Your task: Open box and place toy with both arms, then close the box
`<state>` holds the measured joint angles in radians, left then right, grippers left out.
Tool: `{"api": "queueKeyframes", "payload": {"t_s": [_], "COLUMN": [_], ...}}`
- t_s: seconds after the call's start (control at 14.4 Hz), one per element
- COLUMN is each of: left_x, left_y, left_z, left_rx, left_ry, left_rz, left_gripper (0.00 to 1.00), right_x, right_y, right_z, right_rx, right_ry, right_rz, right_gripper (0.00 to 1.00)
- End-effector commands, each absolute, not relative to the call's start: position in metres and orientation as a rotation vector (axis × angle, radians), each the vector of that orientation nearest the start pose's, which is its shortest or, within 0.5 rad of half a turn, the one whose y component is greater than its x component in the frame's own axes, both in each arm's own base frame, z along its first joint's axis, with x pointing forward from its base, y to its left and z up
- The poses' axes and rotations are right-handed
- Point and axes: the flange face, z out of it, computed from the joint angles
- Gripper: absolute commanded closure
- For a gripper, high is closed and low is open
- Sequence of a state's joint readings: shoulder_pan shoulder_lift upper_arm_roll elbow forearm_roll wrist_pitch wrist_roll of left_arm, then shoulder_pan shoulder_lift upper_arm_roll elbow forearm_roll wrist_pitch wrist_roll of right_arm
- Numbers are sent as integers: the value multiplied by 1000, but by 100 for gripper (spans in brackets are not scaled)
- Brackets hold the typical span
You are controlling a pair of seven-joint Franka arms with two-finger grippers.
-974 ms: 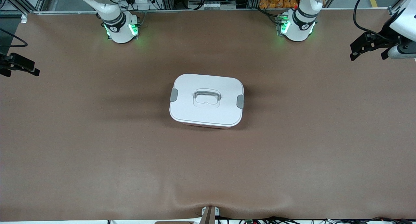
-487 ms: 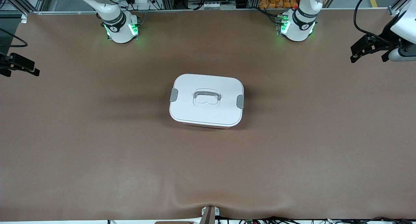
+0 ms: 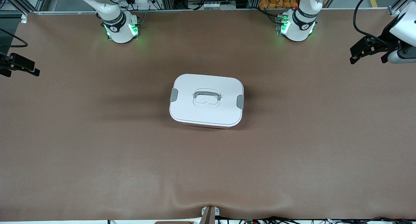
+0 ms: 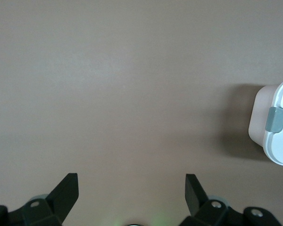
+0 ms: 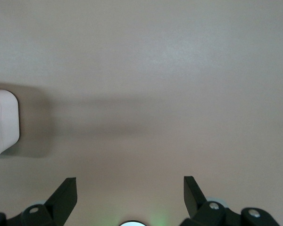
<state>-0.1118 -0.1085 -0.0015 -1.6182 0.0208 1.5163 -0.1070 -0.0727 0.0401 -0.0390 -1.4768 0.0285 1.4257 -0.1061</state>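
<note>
Box (image 3: 206, 100) sits lidded mid-bench (image 3: 97, 152) in the front view, both arms waiting high at either end. Left wrist view: left tool (image 4: 131, 186) spread over bare bench. Right wrist view: right tool (image 5: 130, 188) spread likewise.

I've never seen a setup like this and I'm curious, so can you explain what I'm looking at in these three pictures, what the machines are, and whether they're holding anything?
Two white robot arms are bolted along one edge of a brown table. One picture looks down from a high camera facing them; the other two come from cameras on each arm's wrist, looking past its black fingers.

In the middle sits the box, a pink tub with its white lid on and a grey clip at each end. No toy shows anywhere.

The left gripper hangs over the table's edge at the left arm's end, and the right gripper over the right arm's end. Both are open and hold nothing.
</note>
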Motion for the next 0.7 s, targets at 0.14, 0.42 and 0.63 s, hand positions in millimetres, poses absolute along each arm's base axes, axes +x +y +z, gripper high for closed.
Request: {"api": "queueKeyframes", "payload": {"t_s": [0.14, 0.42, 0.63], "left_x": [518, 520, 520], "left_y": [-55, -53, -52], "left_z": [655, 653, 653], "left_rx": [-3174, -3163, -3162], "left_ry": [25, 19, 9], "left_rz": [0, 8, 5], "left_gripper": [0, 0, 0], "right_x": [551, 551, 551], "right_y": [-60, -60, -60], "right_z": [635, 635, 635], "right_rx": [-3097, -3097, -3097], "right_ry": [21, 21, 21], "right_rz": [134, 132, 132], "right_gripper": [0, 0, 0]}}
